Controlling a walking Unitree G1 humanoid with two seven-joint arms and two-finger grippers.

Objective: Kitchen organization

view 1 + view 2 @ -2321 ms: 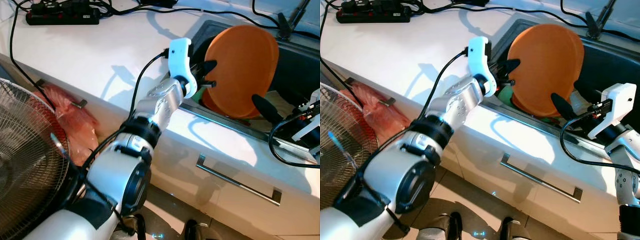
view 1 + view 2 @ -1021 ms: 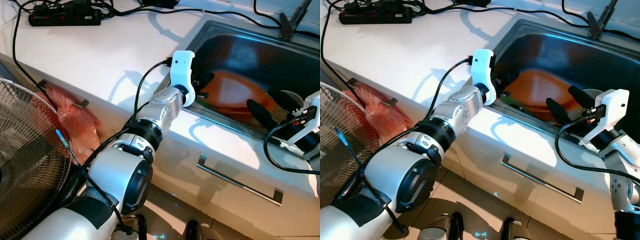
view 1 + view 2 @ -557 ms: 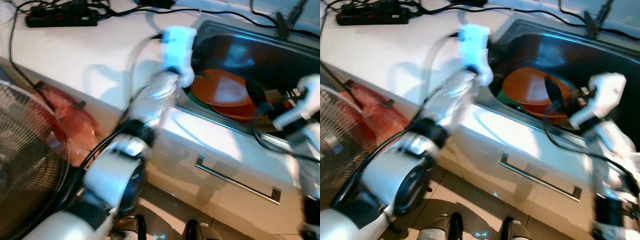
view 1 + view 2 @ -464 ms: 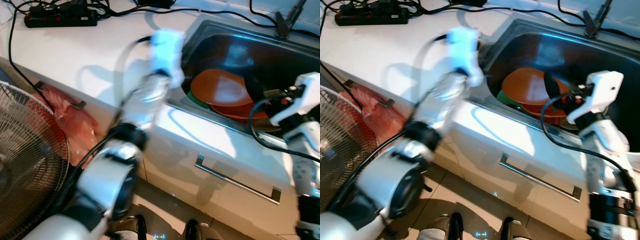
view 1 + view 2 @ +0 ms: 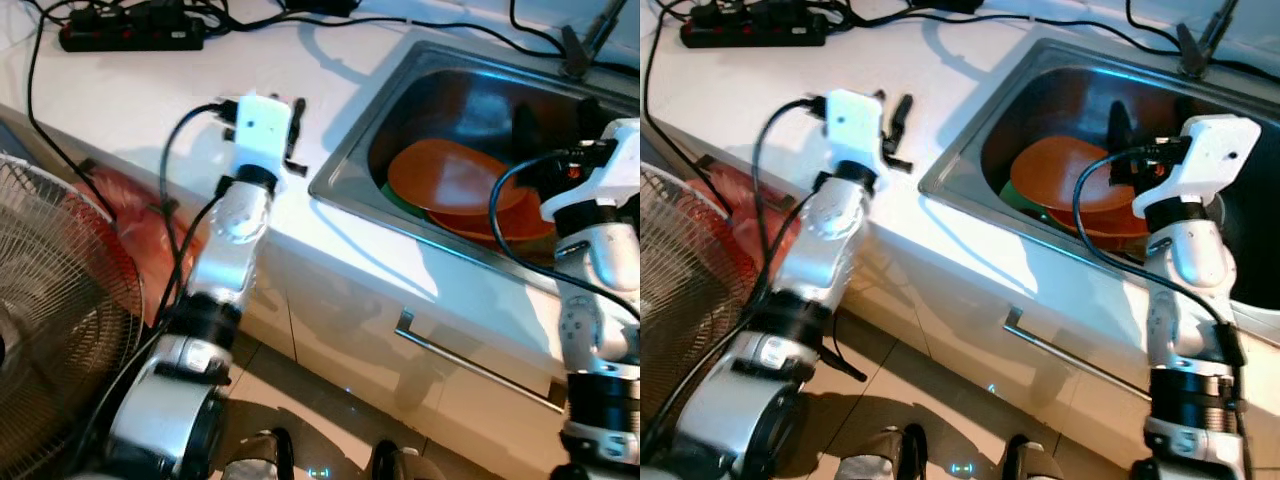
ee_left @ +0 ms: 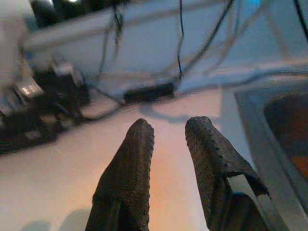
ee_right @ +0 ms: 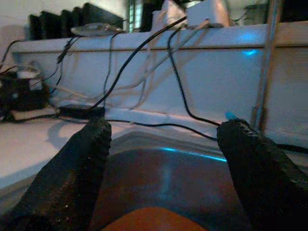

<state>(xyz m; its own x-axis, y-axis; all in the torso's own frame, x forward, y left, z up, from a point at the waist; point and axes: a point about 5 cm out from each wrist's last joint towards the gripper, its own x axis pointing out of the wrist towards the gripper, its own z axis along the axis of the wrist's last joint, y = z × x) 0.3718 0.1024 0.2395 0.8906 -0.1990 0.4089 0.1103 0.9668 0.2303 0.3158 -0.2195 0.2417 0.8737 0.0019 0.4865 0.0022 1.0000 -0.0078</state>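
Two orange plates (image 5: 447, 176) lie flat and stacked in the steel sink (image 5: 345, 175), with something green (image 5: 393, 199) under their near edge. My left gripper (image 6: 169, 126) hovers over the white counter (image 5: 150, 110) just left of the sink; its fingers (image 5: 296, 110) stand apart with nothing between them. My right gripper (image 7: 166, 130) hangs above the plates, fingers (image 5: 1118, 124) wide open and empty. In the right wrist view an orange plate's rim (image 7: 144, 226) shows below the fingers.
A black power strip (image 5: 125, 36) and cables lie at the counter's back. A faucet (image 5: 587, 38) rises behind the sink. A wire fan (image 5: 50, 330) and a red bag (image 5: 140, 215) stand on my left. A drawer handle (image 5: 470, 365) runs below the counter edge.
The orange plate, held upright between both grippers, was lowered flat into the sink and let go. My left arm drew back left over the counter; my right gripper rose.
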